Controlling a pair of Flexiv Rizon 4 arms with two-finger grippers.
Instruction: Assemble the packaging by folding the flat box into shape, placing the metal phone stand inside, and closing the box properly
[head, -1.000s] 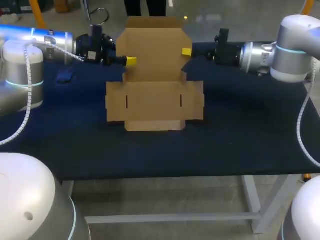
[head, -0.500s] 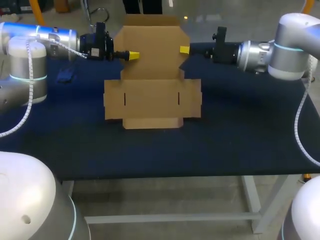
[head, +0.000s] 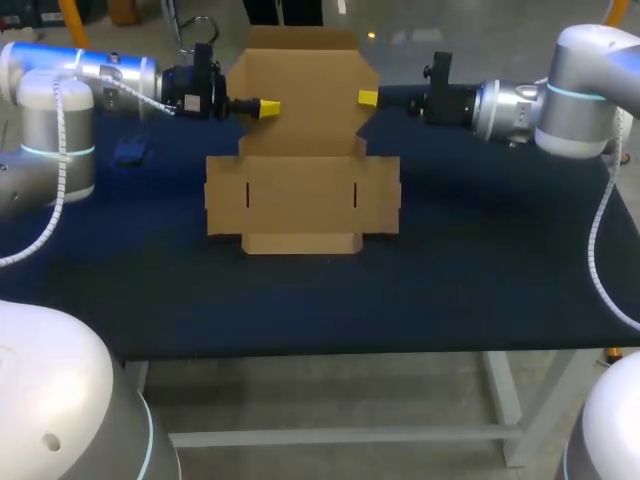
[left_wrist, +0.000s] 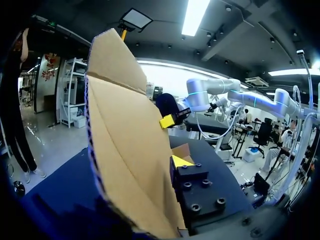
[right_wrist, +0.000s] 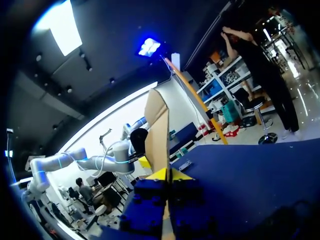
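The brown cardboard box (head: 300, 195) lies unfolded at the table's middle, with its rear panel (head: 300, 100) raised upright. My left gripper (head: 265, 106) is at that panel's left edge. In the left wrist view the panel (left_wrist: 125, 150) runs edge-on through the gripper and hides one side of it. My right gripper (head: 368, 98) is at the panel's right edge. In the right wrist view it (right_wrist: 167, 175) is shut, with the thin cardboard edge (right_wrist: 157, 130) between its yellow tips. I see no metal phone stand that I can make out.
A small dark object (head: 130, 152) lies on the blue cloth at the left, under my left arm. The box's front flap (head: 300, 243) points toward the table's near edge (head: 330, 350).
My left gripper moved in and up to the raised panel's left edge. The box shifted slightly left and back. The right gripper kept its hold.
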